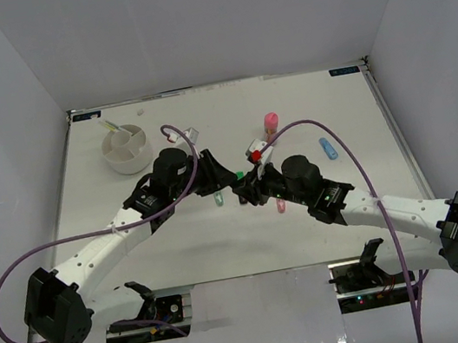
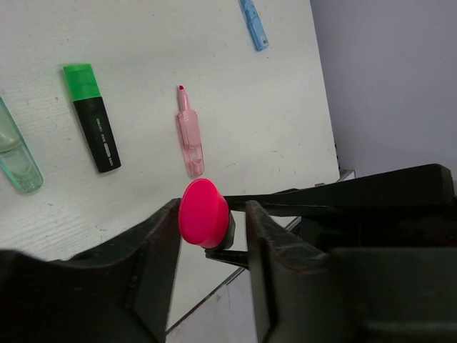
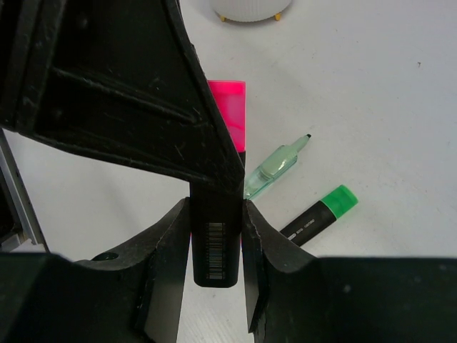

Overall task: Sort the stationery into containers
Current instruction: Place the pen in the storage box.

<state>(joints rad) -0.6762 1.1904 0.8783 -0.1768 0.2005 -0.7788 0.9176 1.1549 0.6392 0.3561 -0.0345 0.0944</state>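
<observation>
Clamping the marker (image 3: 216,264) by its black body, the right gripper (image 3: 216,214) is holding it narrowly. The left gripper (image 2: 212,213) is bracketing the pink cap (image 2: 202,223) between half-spread jaws; whether it is pinching is unclear.

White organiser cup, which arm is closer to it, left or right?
Left. The left arm passes just right of the cup; the right arm lies beyond it, farther right.

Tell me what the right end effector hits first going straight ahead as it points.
Most likely the left end effector, whose finger lies across the red-capped marker just beyond the right end effector; depth is hard to judge.
</observation>
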